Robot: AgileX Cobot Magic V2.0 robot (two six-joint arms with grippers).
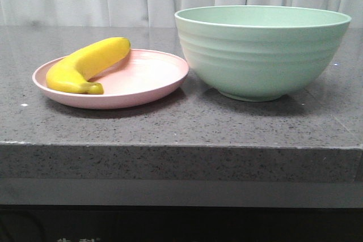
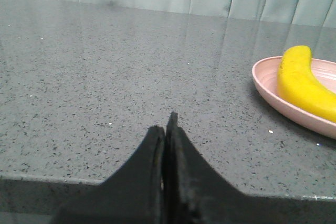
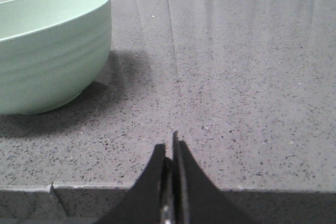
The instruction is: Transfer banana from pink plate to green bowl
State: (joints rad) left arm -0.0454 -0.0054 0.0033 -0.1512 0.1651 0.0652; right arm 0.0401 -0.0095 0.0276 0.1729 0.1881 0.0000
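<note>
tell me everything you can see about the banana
The banana is a single bright yellow, smooth, unpeeled fruit with a gentle curve and tapered ends. It lies on its side on the left part of the pink plate, one end near the front rim, the other reaching up over the back rim. Only the plate touches it. The green bowl stands to the right, apart from it, and neither gripper is near it.
</note>
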